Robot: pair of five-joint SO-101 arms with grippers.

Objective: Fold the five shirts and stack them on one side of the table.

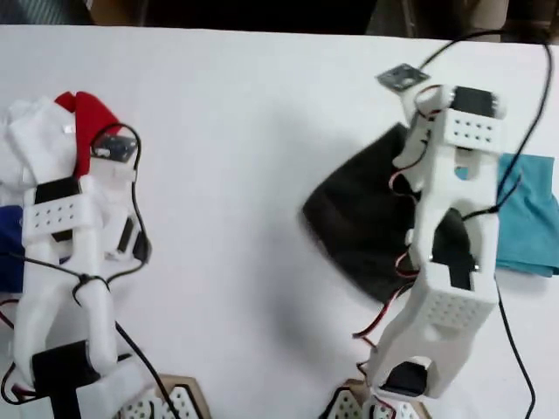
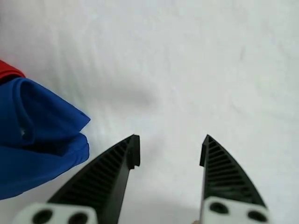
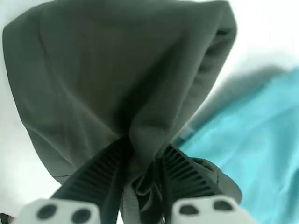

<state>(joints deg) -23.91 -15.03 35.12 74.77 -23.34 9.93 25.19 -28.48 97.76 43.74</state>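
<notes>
Right fingers (image 3: 103,173) pinch dark shirt (image 3: 103,74); left fingers (image 2: 112,172) gape beside blue shirt (image 2: 32,135).

A white table (image 1: 253,122) spreads across the high view under soft, even light, and beyond its far edge runs a dark strip of room (image 1: 262,12) with dim shapes.

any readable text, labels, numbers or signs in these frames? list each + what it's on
None can be read.
The dark grey fabric shirt, the teal fabric shirt and the blue fabric shirt show no legible print.
The small grey square board at the far side of the table is too blurred to tell whether it carries any marking.
</notes>
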